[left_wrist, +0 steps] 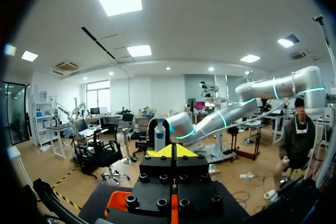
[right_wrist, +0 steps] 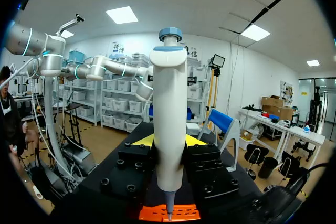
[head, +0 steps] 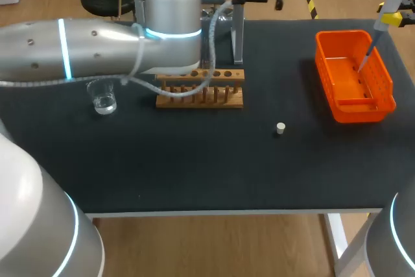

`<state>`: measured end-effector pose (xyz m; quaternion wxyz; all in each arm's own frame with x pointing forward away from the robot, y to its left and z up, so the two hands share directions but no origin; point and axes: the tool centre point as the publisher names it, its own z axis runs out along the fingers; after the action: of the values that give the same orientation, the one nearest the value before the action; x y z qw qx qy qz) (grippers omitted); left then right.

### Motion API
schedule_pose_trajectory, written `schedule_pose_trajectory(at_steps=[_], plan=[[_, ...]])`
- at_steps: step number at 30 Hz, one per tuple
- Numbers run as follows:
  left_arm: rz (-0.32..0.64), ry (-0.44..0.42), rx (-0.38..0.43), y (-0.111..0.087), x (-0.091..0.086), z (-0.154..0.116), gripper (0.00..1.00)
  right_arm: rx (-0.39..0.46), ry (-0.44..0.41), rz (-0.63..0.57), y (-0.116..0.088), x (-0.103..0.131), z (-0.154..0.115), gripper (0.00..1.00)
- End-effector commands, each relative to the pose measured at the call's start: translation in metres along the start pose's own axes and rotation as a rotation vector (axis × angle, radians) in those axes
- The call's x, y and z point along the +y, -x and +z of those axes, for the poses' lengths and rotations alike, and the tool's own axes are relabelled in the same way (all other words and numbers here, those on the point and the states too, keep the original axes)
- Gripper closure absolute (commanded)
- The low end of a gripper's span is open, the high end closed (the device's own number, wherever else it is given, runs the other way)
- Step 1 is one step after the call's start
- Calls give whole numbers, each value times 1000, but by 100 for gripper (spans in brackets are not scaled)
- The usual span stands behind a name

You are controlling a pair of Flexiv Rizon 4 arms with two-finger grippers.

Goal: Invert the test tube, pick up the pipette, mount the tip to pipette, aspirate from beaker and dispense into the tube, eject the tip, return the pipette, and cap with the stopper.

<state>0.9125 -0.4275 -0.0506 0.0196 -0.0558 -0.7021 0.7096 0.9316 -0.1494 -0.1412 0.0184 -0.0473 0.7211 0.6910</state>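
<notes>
Right tool [right_wrist: 169, 142] clenches the pipette [right_wrist: 169, 103] — pointing down over the orange bin [head: 362, 112], clearest from the wrist. Left tool [left_wrist: 172, 151] is pinched closed, empty. Only the head view shows stopper [head: 280, 128], rack [head: 201, 100] and beaker [head: 102, 97] on the desk [head: 194, 167].

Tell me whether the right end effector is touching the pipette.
Touching. The right wrist view shows the pipette clamped between the two fingers of the right end effector, pressed from both sides with no gap.
</notes>
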Motion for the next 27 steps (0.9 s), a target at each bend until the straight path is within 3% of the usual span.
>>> schedule_pose_trajectory(at_steps=[1, 10, 17, 27], plan=[[8, -9, -26, 8, -2, 43, 100, 0, -3, 0, -1, 1, -1, 100], [-18, -25, -103, 11, -8, 77, 100, 0, -3, 0, -1, 1, -1, 100], [-33, -31, -152, 13, -8, 87, 100, 0, -3, 0, -1, 1, -1, 100], [-17, -16, -137, 23, 1, 104, 100, 0, -3, 0, -1, 1, -1, 100]])
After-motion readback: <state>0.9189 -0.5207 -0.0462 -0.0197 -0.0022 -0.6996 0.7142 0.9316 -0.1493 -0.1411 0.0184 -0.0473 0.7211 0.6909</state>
